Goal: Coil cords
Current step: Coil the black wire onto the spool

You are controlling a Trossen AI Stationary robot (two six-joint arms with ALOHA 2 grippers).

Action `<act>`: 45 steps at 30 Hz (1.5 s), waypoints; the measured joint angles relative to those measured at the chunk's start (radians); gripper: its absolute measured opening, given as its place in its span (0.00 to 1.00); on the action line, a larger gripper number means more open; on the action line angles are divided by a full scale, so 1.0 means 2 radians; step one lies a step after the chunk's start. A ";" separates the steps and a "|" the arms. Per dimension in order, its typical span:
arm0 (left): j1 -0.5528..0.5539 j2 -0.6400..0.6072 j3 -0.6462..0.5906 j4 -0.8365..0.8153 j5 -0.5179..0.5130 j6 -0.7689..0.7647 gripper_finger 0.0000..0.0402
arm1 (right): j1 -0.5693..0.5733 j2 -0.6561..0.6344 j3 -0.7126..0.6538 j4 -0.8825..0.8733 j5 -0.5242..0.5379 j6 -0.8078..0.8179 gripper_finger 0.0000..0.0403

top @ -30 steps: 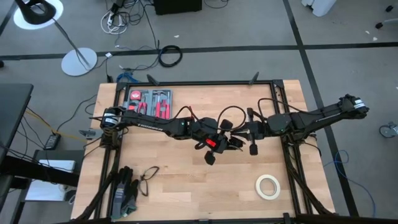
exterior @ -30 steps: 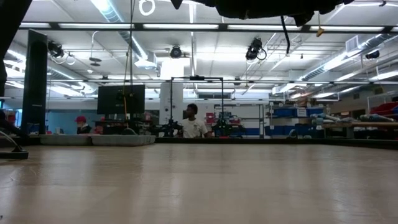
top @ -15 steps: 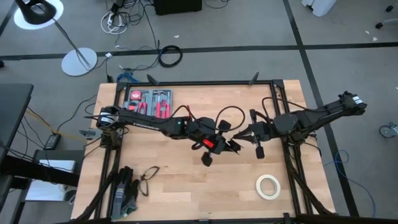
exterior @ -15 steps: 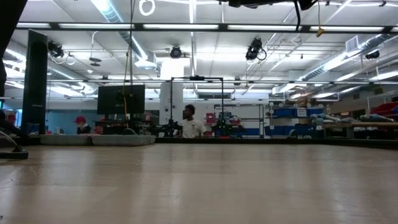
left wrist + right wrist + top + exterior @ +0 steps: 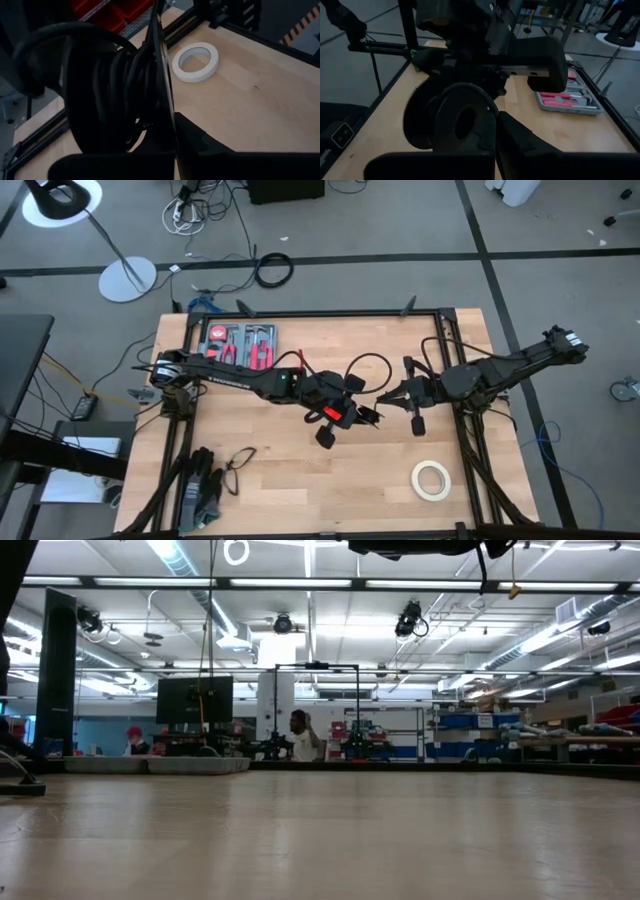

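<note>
Left claw sits closed near the middle of the worktop, gripping a bundle of already wound black cord, as its wrist view shows. Right claw, toward three o'clock of it, is also closed, apparently pinching the thin free end of the cord that runs down to the bundle at the left claw. Judging by this, most of the coiling looks done; the last free end is left to lay on. White tape roll lies at five o'clock, red tool kit at eleven.
</note>
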 joint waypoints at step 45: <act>-0.007 0.012 -0.007 0.026 0.067 0.028 0.00 | -0.106 0.093 -0.013 0.119 -0.198 -0.121 0.02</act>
